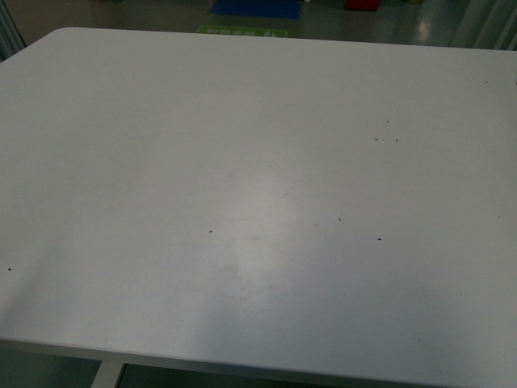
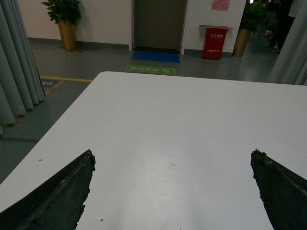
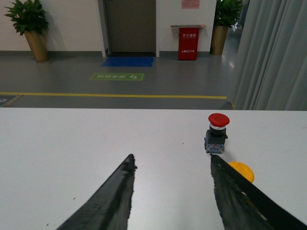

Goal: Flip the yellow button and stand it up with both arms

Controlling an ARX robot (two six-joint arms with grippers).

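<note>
Table [image 1: 258, 202] white, bare in front view. Yellow button [image 3: 241, 171] seen only from right wrist, partly hidden behind finger, near upright red button [image 3: 217, 133]. Right gripper [image 3: 170, 191] spread, empty, likely lining up. Left gripper [image 2: 172, 191] spread, empty, away from button.

- The counter [image 1: 258, 202] lies bare across the front view, open to either hand.
- Ahead of the right hand [image 3: 170, 165], a red button [image 3: 217, 132] stands upright.
- The yellow button [image 3: 242, 171] lies just beside that hand's finger [image 3: 235, 196], partly hidden behind it.
- Both hands' fingers spread wide over bare counter.
</note>
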